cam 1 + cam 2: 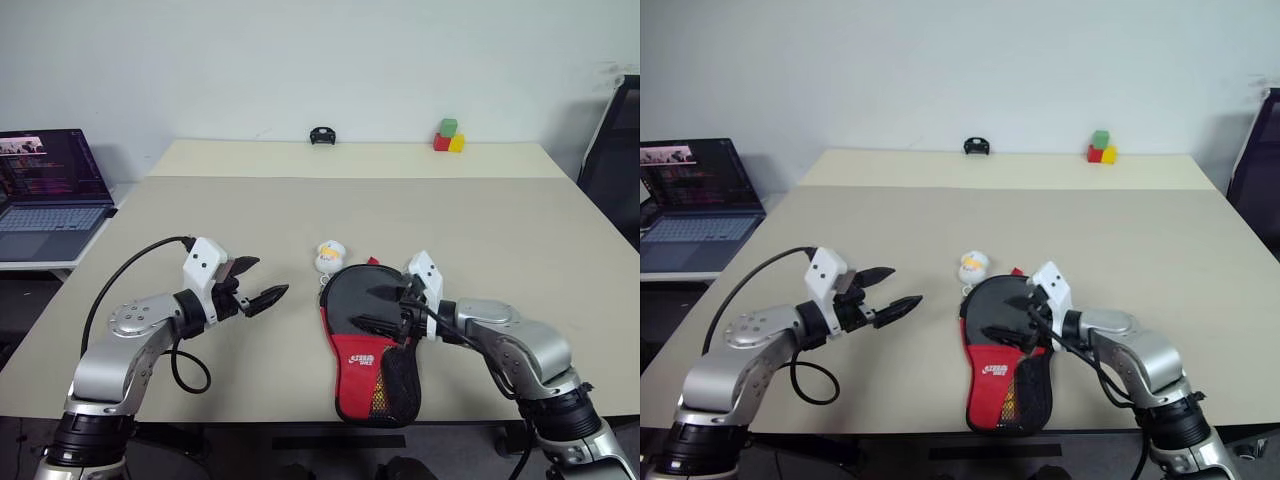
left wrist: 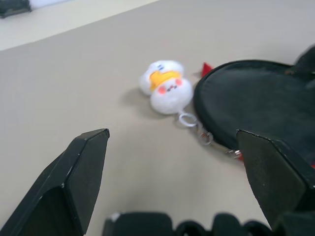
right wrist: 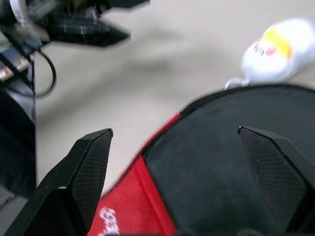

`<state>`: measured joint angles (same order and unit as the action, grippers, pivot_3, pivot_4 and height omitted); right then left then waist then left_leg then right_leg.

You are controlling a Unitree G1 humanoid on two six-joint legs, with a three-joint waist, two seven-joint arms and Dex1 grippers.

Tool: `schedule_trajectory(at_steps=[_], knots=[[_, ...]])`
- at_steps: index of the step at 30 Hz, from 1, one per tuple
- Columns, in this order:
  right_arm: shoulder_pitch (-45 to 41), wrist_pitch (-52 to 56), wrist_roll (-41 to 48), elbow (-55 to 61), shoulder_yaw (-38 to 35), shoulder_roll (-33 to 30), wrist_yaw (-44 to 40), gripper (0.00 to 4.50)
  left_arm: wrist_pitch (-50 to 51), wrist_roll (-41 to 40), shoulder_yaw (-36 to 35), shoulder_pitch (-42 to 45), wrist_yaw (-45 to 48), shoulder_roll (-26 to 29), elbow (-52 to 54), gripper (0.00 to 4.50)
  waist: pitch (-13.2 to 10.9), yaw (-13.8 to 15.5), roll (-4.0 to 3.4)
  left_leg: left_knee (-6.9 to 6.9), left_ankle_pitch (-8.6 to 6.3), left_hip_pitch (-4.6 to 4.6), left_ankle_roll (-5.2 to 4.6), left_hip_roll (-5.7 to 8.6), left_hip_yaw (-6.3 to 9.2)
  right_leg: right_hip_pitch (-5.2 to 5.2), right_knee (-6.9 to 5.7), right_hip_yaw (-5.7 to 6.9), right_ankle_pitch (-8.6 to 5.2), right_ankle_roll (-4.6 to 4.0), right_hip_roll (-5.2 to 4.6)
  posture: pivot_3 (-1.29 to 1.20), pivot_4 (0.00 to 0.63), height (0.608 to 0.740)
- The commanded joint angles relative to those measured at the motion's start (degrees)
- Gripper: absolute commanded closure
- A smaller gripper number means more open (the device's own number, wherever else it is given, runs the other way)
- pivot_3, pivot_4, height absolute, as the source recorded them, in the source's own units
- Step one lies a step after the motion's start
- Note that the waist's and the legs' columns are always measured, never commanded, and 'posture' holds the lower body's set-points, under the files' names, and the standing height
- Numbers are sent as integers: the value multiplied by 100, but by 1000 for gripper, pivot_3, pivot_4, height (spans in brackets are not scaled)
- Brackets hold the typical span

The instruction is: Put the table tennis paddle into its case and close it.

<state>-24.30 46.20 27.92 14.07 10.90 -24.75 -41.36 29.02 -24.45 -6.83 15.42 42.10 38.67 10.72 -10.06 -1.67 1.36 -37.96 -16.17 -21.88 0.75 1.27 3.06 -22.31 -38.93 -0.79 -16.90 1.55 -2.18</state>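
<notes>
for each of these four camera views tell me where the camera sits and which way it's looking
Head pair: forward and down over the tan table; both arms show, open left pincer and open right pincer.
Left wrist: along its fingers toward the white-yellow plush charm.
Right wrist: along its fingers, low over the black-and-red paddle-shaped case; the left pincer shows beyond.
Shared: all show charm and case.

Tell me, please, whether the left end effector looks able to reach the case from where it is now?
Probably yes. The left end effector hangs open over bare table, apart from the case, with nothing lying between them. The right end effector is already over the case, so the two might crowd each other there.
</notes>
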Motion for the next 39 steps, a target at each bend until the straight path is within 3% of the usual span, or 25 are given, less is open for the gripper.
schedule_trajectory(at_steps=[1,16,30,39], knots=[[15,-313,-202,-115,133,-33,-119,22,-138,53,33,265,27,-46,13,0,0,2,0,0,0,0,0,0,0,0,0,0,0,0,0,0,150,740],[60,-929,-1252,-719,412,182,303,22,-441,674,788,1878,172,-578,-1527,0,2,3,2,-4,1,1,2,2,0,1,-4,2,1,1,1,0,150,740],[176,-902,-1388,-557,392,386,432,22,-1503,1800,1499,4141,434,-1804,-5979,0,2,-15,5,-11,1,-1,2,5,-2,-1,-6,6,1,2,3,0,150,740],[347,-815,-1373,-306,407,425,605,22,-2013,2180,1431,4795,581,-2282,-7614,0,1,-2,7,-12,1,-6,2,6,-2,-2,-5,7,0,3,3,0,150,740]])
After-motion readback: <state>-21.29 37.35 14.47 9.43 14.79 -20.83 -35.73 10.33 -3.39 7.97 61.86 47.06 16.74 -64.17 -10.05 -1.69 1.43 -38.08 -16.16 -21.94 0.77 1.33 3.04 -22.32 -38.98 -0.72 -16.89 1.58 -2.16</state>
